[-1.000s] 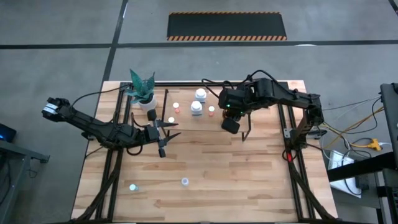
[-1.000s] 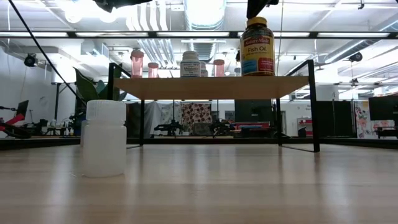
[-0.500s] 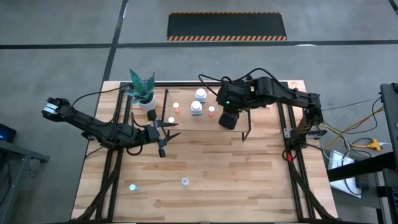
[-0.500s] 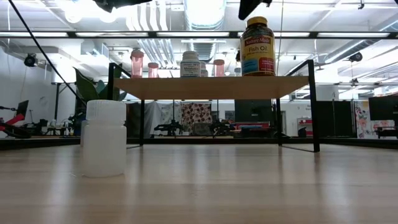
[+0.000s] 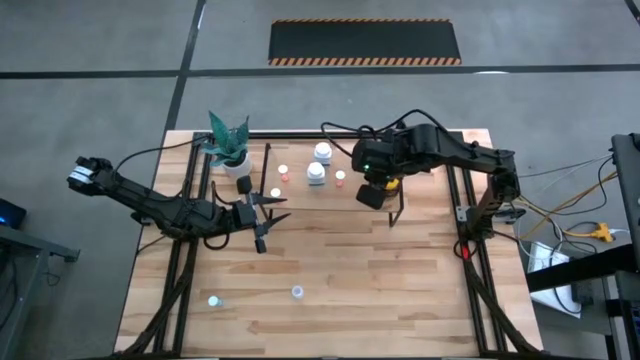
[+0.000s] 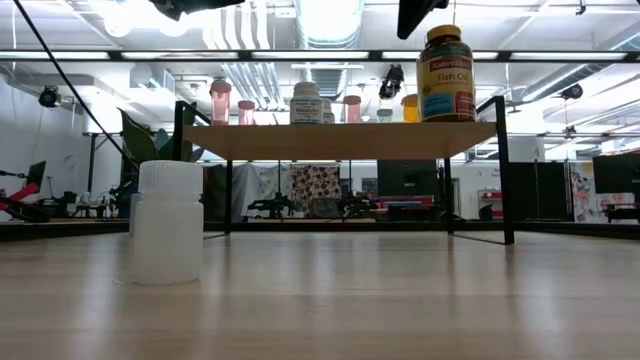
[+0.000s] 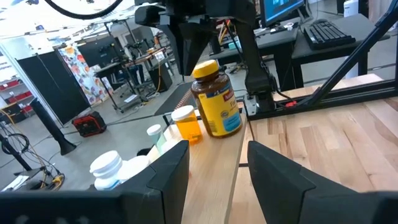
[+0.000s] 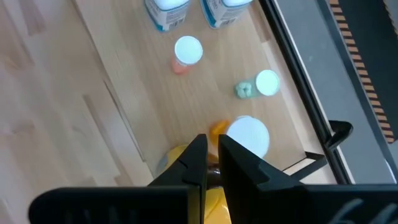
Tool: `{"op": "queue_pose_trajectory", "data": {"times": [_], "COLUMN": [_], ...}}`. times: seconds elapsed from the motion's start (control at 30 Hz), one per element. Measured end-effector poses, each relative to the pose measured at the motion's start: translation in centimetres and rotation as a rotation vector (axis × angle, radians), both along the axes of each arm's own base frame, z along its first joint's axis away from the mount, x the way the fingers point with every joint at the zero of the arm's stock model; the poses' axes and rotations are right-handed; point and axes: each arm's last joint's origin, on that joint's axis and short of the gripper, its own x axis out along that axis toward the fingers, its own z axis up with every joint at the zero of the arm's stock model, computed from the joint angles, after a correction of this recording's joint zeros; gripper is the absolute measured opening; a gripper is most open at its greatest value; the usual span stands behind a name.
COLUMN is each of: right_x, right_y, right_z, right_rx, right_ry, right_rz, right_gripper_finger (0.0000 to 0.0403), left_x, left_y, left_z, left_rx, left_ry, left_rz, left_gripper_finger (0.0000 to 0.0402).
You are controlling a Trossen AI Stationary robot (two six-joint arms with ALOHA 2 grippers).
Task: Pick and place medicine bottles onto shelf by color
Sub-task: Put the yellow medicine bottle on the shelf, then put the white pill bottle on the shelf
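The shelf (image 6: 340, 140) carries several medicine bottles standing on their bases: two white ones (image 5: 319, 163), small orange ones (image 5: 284, 172) and the large amber bottle with a yellow cap (image 7: 216, 99), which is at the shelf's right end (image 6: 447, 75). My right gripper (image 5: 372, 195) hangs shut over that bottle, its fingers slanting down to the cap (image 8: 213, 146). My left gripper (image 5: 272, 215) waits open at the shelf's left end, pointing level along the board (image 7: 217, 149). Two tiny bottles (image 5: 297, 291) stand on the near table. My right gripper comes from above, slanting down, with its shut fingers (image 7: 188, 53) against the left side of the amber bottle's yellow cap (image 7: 205, 67). Nothing is between the fingers. The bottle stands upright with its base on the shelf board. The wrist view shows the cap (image 8: 176, 157) right under the fingertips.
A white pot with a green plant (image 5: 232, 150) stands at the far left by the shelf. A white bottle (image 6: 168, 220) stands on the table, left of centre. An orange white-capped bottle (image 8: 247, 135) and a pale green one (image 8: 264, 83) stand close behind the amber bottle.
The amber bottle has slid along the shelf toward the table's right edge and stays upright on its base. My right gripper's tips have swung slightly left and then back right above it, remaining shut.
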Motion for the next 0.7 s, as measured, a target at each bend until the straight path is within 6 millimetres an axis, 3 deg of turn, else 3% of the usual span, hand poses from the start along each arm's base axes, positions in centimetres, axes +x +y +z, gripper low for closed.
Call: {"op": "queue_pose_trajectory", "data": {"times": [0.53, 0.7], "right_x": [0.6, 0.6], "right_y": [0.1, -1.8], "right_z": [0.8, 0.9], "right_rx": [-0.054, -0.091], "right_ry": [-0.09, -0.102], "right_rz": [0.11, 0.048], "right_gripper_finger": [0.0031, 0.0031], "left_x": [0.0, 0.0], "left_y": [0.0, 0.0], "left_z": [-0.1, -0.1], "left_rx": [0.004, 0.004], "left_ry": [0.011, 0.01], "left_rz": [0.0, -0.001], "left_gripper_finger": [0.0147, 0.0147]}}
